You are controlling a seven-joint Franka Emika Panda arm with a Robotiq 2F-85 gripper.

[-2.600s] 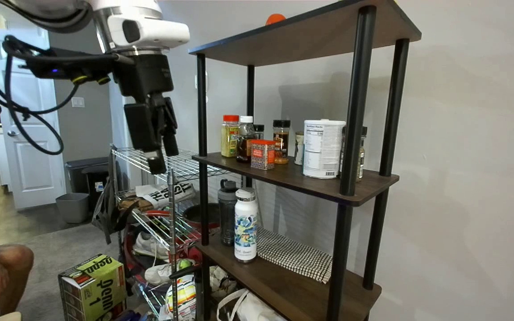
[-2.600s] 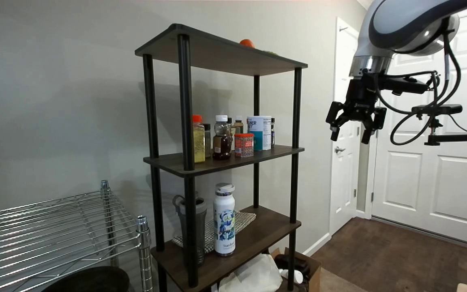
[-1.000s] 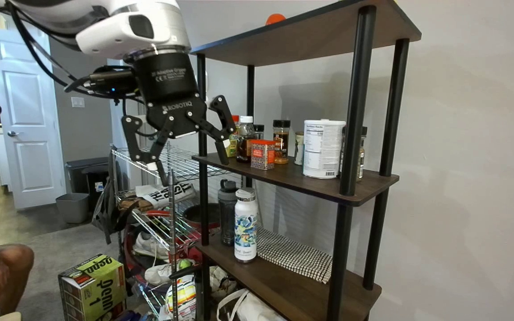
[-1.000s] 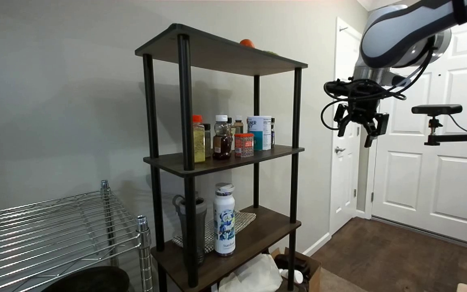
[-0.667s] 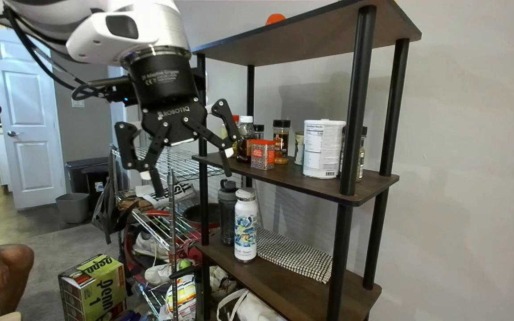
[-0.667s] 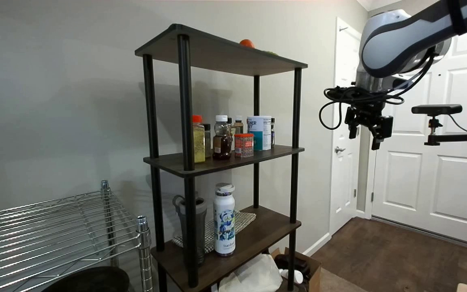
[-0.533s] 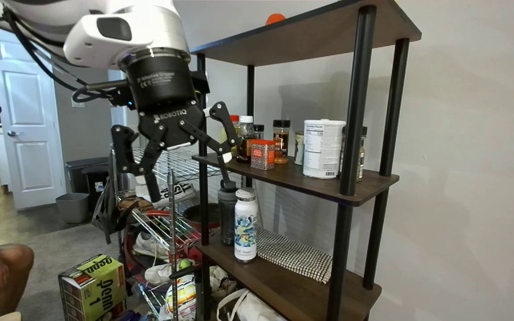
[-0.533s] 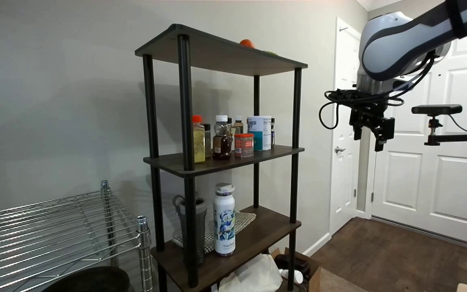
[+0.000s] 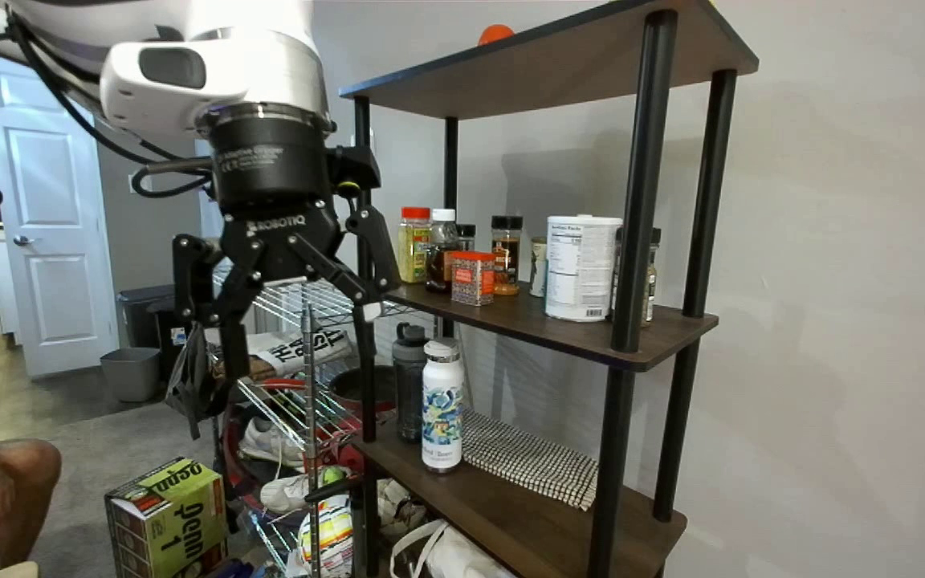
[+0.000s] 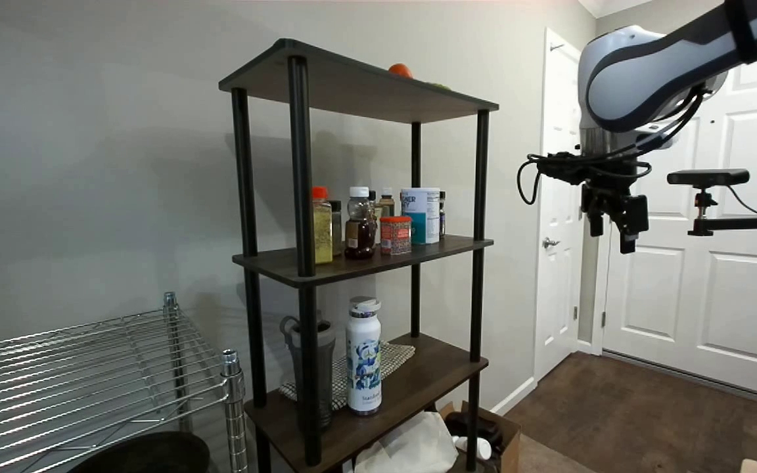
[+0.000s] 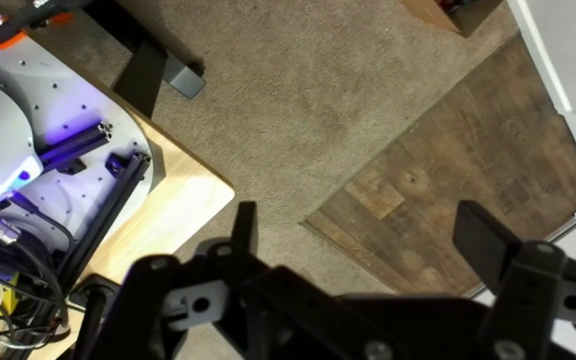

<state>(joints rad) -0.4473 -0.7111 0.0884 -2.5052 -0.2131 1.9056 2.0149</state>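
My gripper [image 9: 299,365] is open and empty, pointing down in the air in front of the dark brown shelf [image 9: 543,329]. It also shows in an exterior view [image 10: 612,241] and in the wrist view [image 11: 358,210], with only floor between its fingers. The middle shelf holds a yellow jar with a red cap [image 9: 414,245], a dark syrup bottle [image 9: 440,257], a red-topped tin [image 9: 473,278], a white canister [image 9: 583,269] and several spice jars. The lower shelf holds a white patterned bottle [image 9: 442,405], a grey bottle [image 9: 409,385] and a checkered cloth [image 9: 527,457].
Black posts [image 9: 644,177] stand at the shelf corners. An orange round thing [image 9: 496,33] sits on top. A wire rack [image 10: 231,387] stands beside the shelf. A wooden table corner [image 11: 188,215] shows below the wrist. A mounted camera [image 10: 707,177] and a person [image 9: 21,490] are nearby.
The wrist has turned, so both fingers now spread across in an exterior view. Over the last second the gripper has moved lower, away from the shelf, and points straighter down. The shelf items have not moved.
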